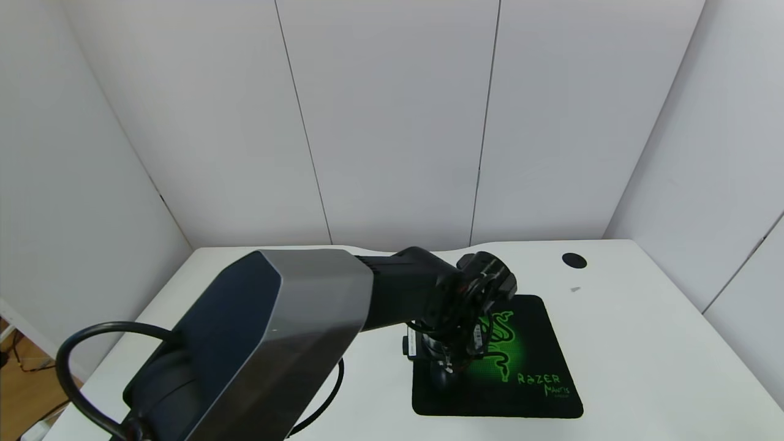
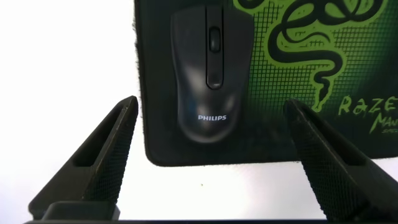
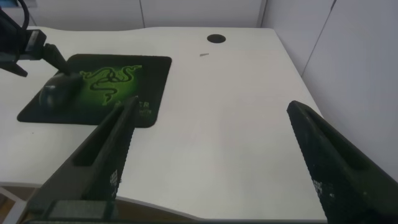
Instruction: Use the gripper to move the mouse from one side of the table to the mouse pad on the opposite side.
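The smooth white table (image 1: 643, 343) carried the square black mouse pad (image 2: 273, 134); the glossy black mouse (image 2: 210, 78) lay there. The left gripper (image 2: 208, 134) gaped, empty; retreating low risked nudging it.

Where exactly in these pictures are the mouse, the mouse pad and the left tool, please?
mouse (image 2: 208, 81): left wrist view, on its back below the scroll wheel.
mouse pad (image 1: 539, 343): head view, on bare black surface right of the logo.
left tool (image 2: 211, 140): left wrist view, midway between its open fingertips.

The white table (image 1: 643, 355) carries one thing — the mouse pad (image 1: 527, 392).
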Motion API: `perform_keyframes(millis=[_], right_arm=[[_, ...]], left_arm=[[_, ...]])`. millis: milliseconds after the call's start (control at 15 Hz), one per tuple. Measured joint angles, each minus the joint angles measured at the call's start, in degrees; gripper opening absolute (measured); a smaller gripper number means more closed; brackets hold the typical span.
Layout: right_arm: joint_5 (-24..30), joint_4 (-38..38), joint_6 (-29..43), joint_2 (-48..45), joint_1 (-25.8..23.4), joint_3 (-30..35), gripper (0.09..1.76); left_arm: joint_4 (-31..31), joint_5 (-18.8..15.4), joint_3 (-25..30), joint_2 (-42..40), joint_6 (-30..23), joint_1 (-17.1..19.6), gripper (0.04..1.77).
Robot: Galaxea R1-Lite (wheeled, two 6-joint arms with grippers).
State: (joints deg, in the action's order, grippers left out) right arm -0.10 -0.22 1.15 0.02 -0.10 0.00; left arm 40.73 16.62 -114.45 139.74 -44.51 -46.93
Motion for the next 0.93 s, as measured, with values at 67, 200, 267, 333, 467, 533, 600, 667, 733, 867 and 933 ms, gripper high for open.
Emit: perform_keyframes(millis=[67, 200, 267, 333, 467, 533, 600, 667, 733, 867, 933], right_arm=[[0.0, 0.0, 0.0, 0.0, 0.0, 0.0, 1.71], [0.0, 0.0, 0.0, 0.0, 0.0, 0.0, 1.71], [0.0, 0.0, 0.0, 0.0, 0.0, 0.0, 1.71], [0.0, 0.0, 0.0, 0.0, 0.0, 0.0, 1.71], [0.0, 0.0, 0.0, 0.0, 0.0, 0.0, 1.71], [0.0, 0.0, 0.0, 0.0, 0.0, 0.0, 1.71], [0.0, 0.0, 0.0, 0.0, 0.0, 0.0, 1.71], [0.0, 0.0, 0.0, 0.0, 0.0, 0.0, 1.71], [0.0, 0.0, 0.0, 0.0, 0.0, 0.0, 1.71], [0.0, 0.0, 0.0, 0.0, 0.0, 0.0, 1.71], [0.0, 0.0, 0.0, 0.0, 0.0, 0.0, 1.71]], left_arm=[[0.5, 0.0, 0.1, -1.2, 0.3, 0.6, 1.67], [0.8, 0.0, 0.3, -4.0, 1.1, 3.0, 1.68], [0.8, 0.0, 0.4, -5.3, 1.6, 4.9, 1.68], [0.7, 0.3, 0.4, -6.7, 2.1, 7.1, 1.69], [0.5, 0.9, 0.5, -9.4, 3.1, 12.2, 1.69], [0.4, 1.0, 0.6, -10.9, 3.9, 14.7, 1.70], [0.3, 1.0, 0.8, -12.5, 4.8, 17.4, 1.70], [0.3, 1.0, 1.0, -13.9, 5.7, 19.9, 1.70], [0.2, 0.8, 1.5, -15.1, 6.6, 22.3, 1.70], [-0.6, 0.5, 3.1, -17.4, 7.5, 26.9, 1.70], [-1.4, 0.2, 4.0, -18.8, 8.1, 28.6, 1.70]])
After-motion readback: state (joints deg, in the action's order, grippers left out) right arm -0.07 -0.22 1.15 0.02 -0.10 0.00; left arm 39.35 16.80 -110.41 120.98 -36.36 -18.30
